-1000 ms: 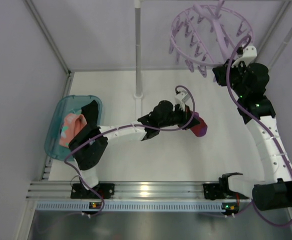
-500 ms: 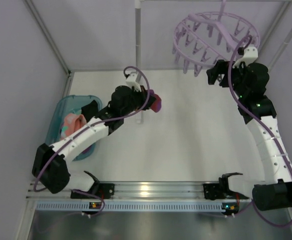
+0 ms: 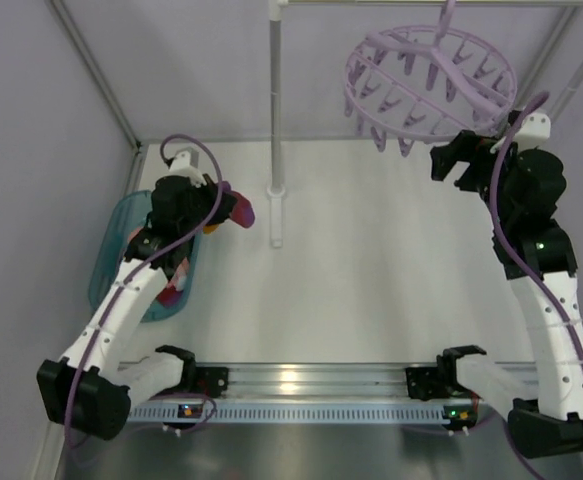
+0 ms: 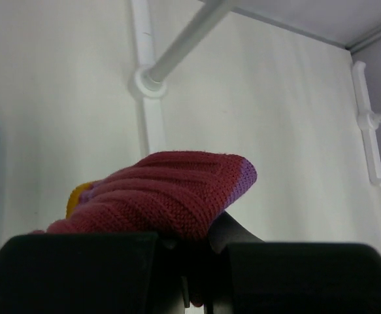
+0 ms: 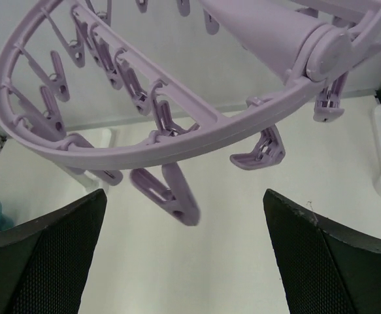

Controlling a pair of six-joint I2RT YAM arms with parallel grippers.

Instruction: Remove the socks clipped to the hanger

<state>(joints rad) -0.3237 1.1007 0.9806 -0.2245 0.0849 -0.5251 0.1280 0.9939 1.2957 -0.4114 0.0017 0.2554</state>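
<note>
My left gripper (image 3: 223, 208) is shut on a magenta-red sock (image 3: 238, 212) with a purple tip and some orange, held above the table just right of the teal tub. In the left wrist view the sock (image 4: 170, 196) bulges over the jaws of that gripper (image 4: 200, 268). The lilac hanger (image 3: 411, 125) hangs at the back right, its pegs in view bare. My right gripper (image 3: 453, 160) stands open just below its near edge. In the right wrist view the ring (image 5: 177, 147) and a dangling peg (image 5: 177, 196) sit above the wide-apart fingers (image 5: 59, 248).
A teal translucent tub (image 3: 111, 255) lies at the left wall, partly under my left arm, with a bit of pink and purple fabric (image 3: 174, 290) inside. A white pole (image 3: 274, 120) rises from its foot (image 3: 276, 190) at the back centre. Walls close in on both sides.
My left arm swung left from mid-table toward the tub, carrying the sock. My right gripper opened and drew back slightly from the hanger, which shifted right.
</note>
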